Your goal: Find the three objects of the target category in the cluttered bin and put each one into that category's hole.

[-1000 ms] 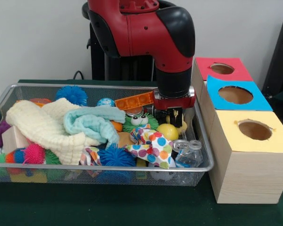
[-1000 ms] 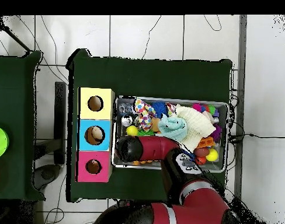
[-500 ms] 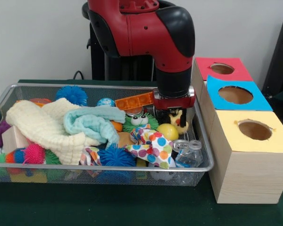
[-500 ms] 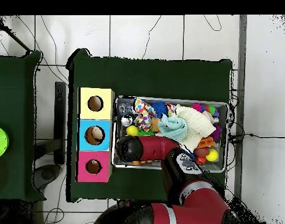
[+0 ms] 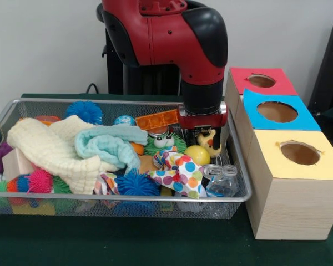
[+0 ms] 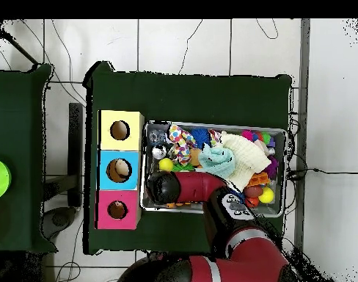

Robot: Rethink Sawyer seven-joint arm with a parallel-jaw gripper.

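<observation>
The silver wire-mesh basket (image 5: pixel 122 197) (image 6: pixel 211 125) is full of toys and cloths. My gripper (image 5: pixel 202 137) hangs over its right end, next to the boxes, and is open above a small yellow duck (image 5: pixel 207 143) with a red beak, which sits in the clutter. In the overhead view my arm (image 6: pixel 183 187) covers the gripper and the duck. No brown-and-white figure shows. Three boxes with round holes stand beside the basket: red (image 5: pixel 261 81) (image 6: pixel 117 210), blue (image 5: pixel 277 111) (image 6: pixel 119 170) and yellow (image 5: pixel 299 153) (image 6: pixel 120 131).
In the basket lie a cream towel (image 5: pixel 50 147), a teal cloth (image 5: pixel 108 141), blue spiky balls (image 5: pixel 84 111), a polka-dot cloth (image 5: pixel 180 172), a yellow ball (image 5: pixel 197 155), a clear bottle (image 5: pixel 222 180) and an orange block (image 5: pixel 158 118).
My gripper has opened above the yellow duck, which sits in the clutter behind the yellow ball. The other things have not moved.
</observation>
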